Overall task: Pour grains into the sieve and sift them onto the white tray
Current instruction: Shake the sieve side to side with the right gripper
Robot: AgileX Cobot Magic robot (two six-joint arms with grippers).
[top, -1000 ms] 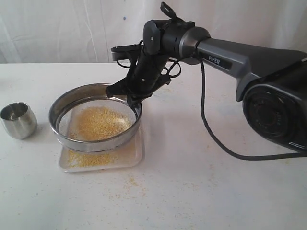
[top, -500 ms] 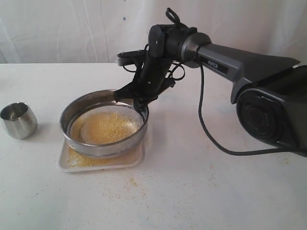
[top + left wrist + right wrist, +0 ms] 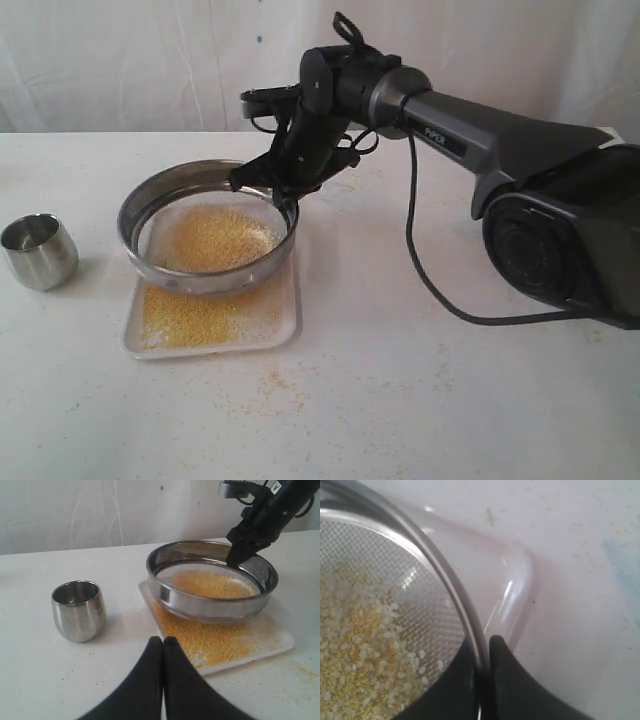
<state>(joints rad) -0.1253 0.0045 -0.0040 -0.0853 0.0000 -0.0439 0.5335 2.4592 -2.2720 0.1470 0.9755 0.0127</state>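
Observation:
The sieve [image 3: 205, 270], a wide steel ring with mesh, hangs tilted just above the white tray [image 3: 292, 330], with grains [image 3: 215, 238] lying on its mesh. My right gripper [image 3: 282, 196] is shut on the sieve's rim at its far right side; in the right wrist view the rim [image 3: 457, 600] runs between the gripper's [image 3: 484, 647] two black fingers. A layer of yellow grains [image 3: 205, 318] covers the tray under the sieve. In the left wrist view my left gripper [image 3: 163, 641] is shut on nothing, well above the table before the tray [image 3: 280, 645] and sieve [image 3: 210, 607].
A small steel cup [image 3: 38, 250] stands upright on the white table left of the tray, also in the left wrist view as the cup [image 3: 79, 611]. Stray grains [image 3: 275, 378] are scattered on the table in front of the tray. A black cable [image 3: 430, 280] hangs from the right arm.
The sieve has been shaken: it swung right half a second ago and is now back toward the left and farther away. More yellow grains lie on the tray.

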